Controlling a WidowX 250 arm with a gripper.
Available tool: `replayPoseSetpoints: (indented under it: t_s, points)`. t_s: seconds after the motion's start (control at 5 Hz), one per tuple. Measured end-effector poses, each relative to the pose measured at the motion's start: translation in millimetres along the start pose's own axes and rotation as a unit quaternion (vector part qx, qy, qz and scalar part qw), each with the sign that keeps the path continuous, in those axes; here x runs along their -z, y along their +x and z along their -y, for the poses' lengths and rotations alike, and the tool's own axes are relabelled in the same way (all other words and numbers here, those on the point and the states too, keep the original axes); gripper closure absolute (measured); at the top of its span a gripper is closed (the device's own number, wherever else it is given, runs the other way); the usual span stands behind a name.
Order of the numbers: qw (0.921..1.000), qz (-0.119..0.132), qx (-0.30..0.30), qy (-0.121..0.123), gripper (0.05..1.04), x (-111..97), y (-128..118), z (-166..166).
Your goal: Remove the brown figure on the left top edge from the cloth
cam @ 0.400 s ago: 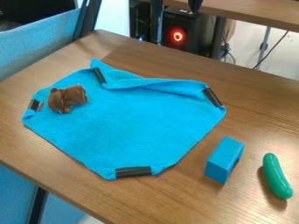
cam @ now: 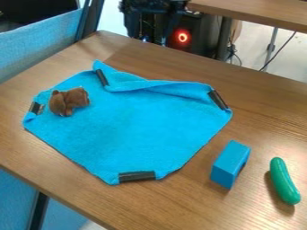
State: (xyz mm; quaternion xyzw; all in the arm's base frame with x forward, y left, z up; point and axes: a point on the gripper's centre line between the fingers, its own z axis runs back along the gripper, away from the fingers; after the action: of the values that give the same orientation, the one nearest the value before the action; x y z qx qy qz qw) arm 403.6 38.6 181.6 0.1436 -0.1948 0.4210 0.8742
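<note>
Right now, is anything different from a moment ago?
The black robot arm has come further into view at the top edge, shifting toward the picture's left. Nothing was picked up: the brown figure, blue cloth, blue block and green toy stayed put.

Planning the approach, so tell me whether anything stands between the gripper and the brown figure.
No object visibly stands between the gripper and the brown figure. Only the blue cloth's upper corner, with a black strip, lies low near that path; the blue block is well aside.
</note>
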Motion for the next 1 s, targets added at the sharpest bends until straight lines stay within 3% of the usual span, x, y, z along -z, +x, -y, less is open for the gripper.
replayPoseSetpoints:
  t_s: [0.4,0.6,0.8,1.0]
  points:
    - [0.9999,0.008,0.001,-0.007,0.083,-4.9,2.6,-0.5]
    - [0.9962,-0.037,0.075,-0.023,0.083,27.9,10.2,-23.3]
    - [0.978,-0.091,0.184,-0.04,0.082,52.8,27.1,-66.8]
    - [0.945,-0.079,0.304,-0.091,0.082,56.4,42.4,-93.6]
